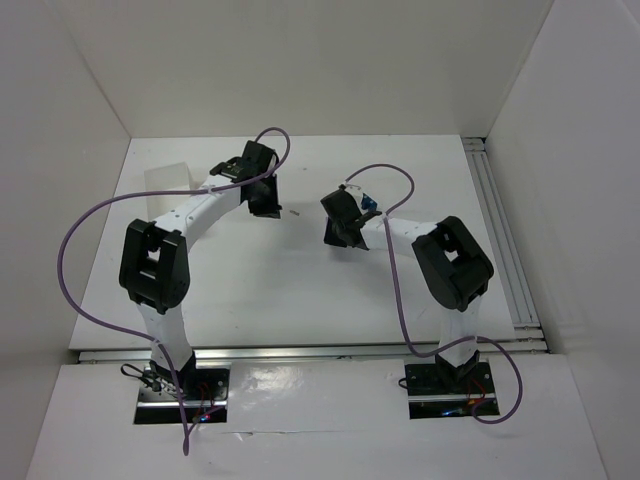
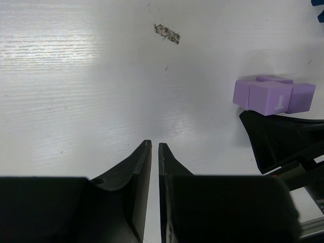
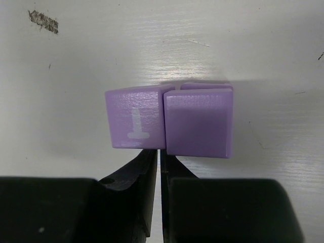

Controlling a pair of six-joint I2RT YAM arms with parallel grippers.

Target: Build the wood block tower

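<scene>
right tool (image 3: 160, 154) closed behind purple blocks (image 3: 169, 120); box contents unclear.

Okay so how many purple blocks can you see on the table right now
3 at least: the purple blocks sit clustered just ahead of the right gripper: marked one, plain one beside it, a third behind. More may be hidden.

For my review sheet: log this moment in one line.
stage: purple blocks grouped on table | left gripper: nearly shut, empty | right gripper: shut, just behind blocks
</scene>
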